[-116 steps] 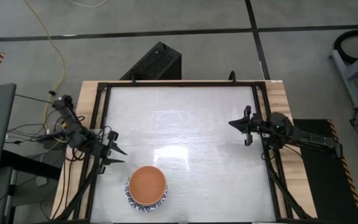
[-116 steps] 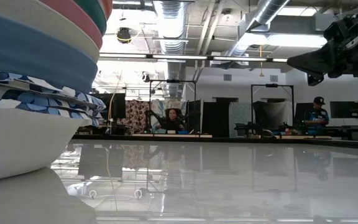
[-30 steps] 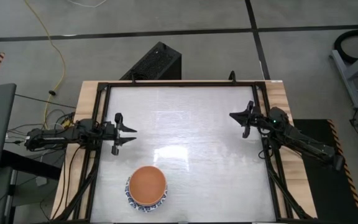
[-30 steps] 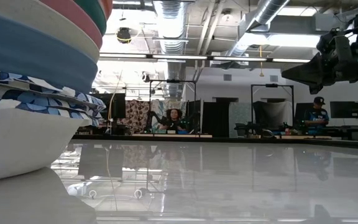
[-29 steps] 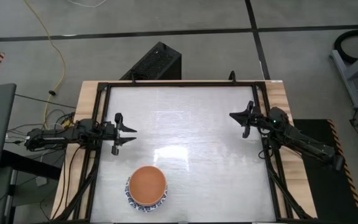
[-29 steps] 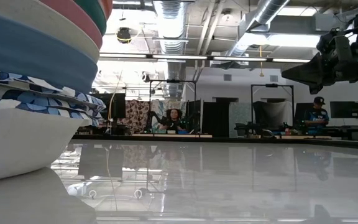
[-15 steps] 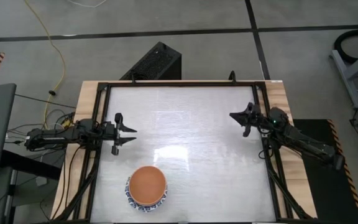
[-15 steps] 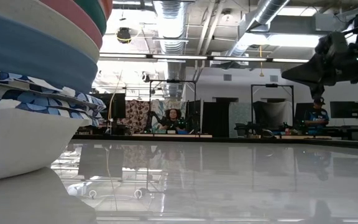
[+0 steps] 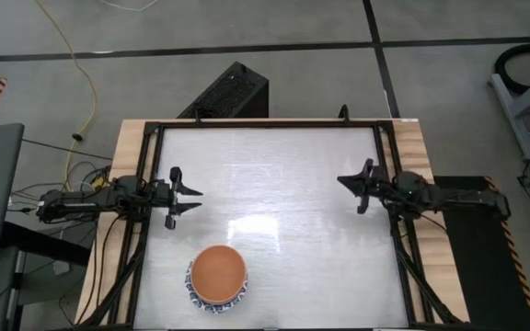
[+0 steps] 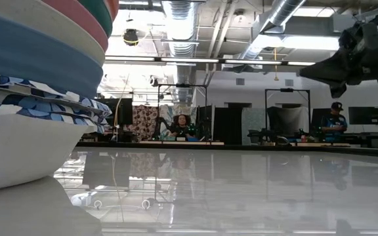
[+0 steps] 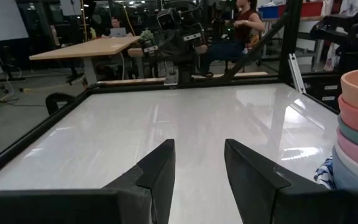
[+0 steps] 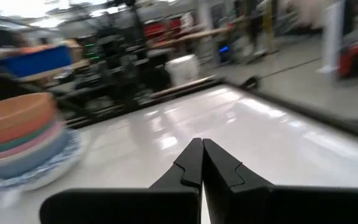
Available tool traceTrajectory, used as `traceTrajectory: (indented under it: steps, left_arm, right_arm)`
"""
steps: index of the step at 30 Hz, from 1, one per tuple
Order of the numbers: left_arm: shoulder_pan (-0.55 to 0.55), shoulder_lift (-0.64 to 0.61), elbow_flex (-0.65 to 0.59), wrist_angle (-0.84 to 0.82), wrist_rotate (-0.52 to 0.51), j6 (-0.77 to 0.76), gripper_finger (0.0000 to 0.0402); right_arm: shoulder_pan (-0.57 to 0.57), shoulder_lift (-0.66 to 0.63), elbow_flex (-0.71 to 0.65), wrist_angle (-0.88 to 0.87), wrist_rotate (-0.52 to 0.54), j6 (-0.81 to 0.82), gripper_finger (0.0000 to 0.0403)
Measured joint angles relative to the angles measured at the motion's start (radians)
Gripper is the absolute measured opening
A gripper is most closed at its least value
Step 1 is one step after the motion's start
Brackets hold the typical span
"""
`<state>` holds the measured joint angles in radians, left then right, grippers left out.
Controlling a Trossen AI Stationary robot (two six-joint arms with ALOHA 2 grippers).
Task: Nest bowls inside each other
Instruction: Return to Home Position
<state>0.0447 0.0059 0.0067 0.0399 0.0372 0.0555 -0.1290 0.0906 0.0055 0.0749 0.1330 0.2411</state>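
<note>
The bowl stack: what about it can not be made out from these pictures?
- High view: the top orange bowl covers all bowls under it except one blue-patterned rim.
- Low view: the stack is cut off by the top and left edges.
- Left wrist view: the picture's edge cuts it, so the bowl count is unsure.

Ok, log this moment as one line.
bowls: one nested stack, orange on top, left half of table | left gripper: open, empty, near left edge | right gripper: shut, empty, near right edge
</note>
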Motion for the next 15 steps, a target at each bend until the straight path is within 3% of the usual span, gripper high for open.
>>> traceTrajectory:
  steps: [4,15]
  left_arm:
    - [0.000,0.000,0.000,0.000,0.000,0.000,0.0130]
    - [0.000,0.000,0.000,0.000,0.000,0.000,0.0130]
  right_arm:
    - [0.071,0.000,0.000,0.019,0.181,-0.076,0.0025]
    - [0.091,0.000,0.000,0.021,0.159,-0.138,0.0025]
